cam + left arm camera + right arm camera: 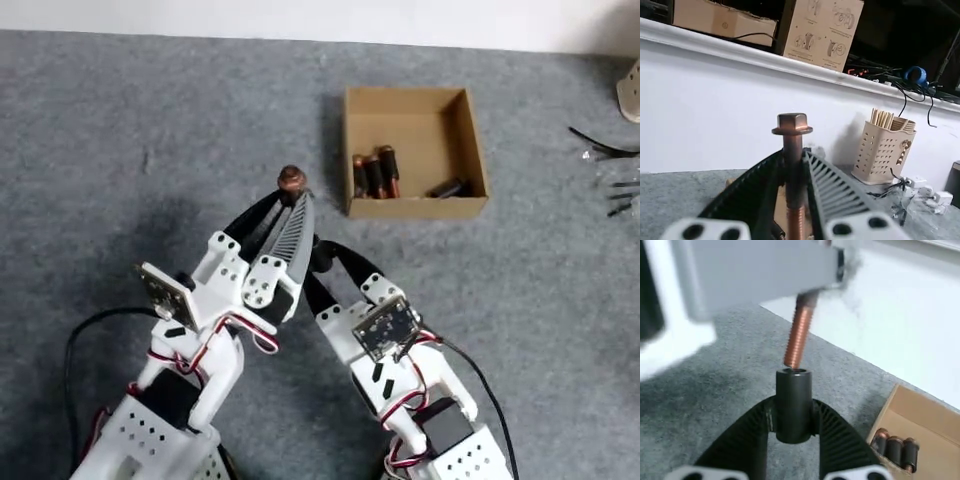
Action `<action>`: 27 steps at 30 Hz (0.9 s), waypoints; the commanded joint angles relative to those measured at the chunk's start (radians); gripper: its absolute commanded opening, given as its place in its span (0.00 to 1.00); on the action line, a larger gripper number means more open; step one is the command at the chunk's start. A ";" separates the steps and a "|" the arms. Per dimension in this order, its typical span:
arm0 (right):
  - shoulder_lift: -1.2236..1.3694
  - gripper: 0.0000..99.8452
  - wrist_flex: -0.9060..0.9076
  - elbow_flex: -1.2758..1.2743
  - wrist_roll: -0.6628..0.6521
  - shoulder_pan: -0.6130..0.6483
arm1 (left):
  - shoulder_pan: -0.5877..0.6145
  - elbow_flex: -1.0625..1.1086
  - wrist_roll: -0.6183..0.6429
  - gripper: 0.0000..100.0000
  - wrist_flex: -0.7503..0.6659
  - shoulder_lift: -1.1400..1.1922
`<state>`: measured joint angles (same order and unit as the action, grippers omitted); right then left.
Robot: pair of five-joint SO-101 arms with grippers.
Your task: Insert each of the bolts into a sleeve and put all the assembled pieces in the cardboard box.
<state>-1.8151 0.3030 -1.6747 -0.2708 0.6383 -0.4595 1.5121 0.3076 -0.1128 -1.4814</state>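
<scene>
Left hand clamped on bolt, right hand clamped on sleeve, bolt tip at sleeve mouth, cardboard box near

A glossy coppery metal bolt, a smooth matt black sleeve, a plain cardboard box, rough grey carpet.

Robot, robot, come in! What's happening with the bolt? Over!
Left pincer shut on bolt. Right pincer shut on sleeve. Bolt tip at sleeve mouth, not yet in. Nothing in the way; box holds pieces.
</scene>
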 commanded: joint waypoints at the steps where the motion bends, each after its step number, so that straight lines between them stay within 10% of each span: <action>1: -0.019 0.00 -0.067 -0.099 0.002 0.002 | -0.027 0.005 -0.008 0.01 -0.031 -0.016; 27: -0.019 0.00 -0.071 -0.099 0.003 -0.101 | -0.070 0.054 0.063 0.01 0.170 -0.019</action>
<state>-1.8121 0.2770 -1.6747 -0.2708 0.5677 -0.5209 1.5689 0.3659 0.0361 -1.4952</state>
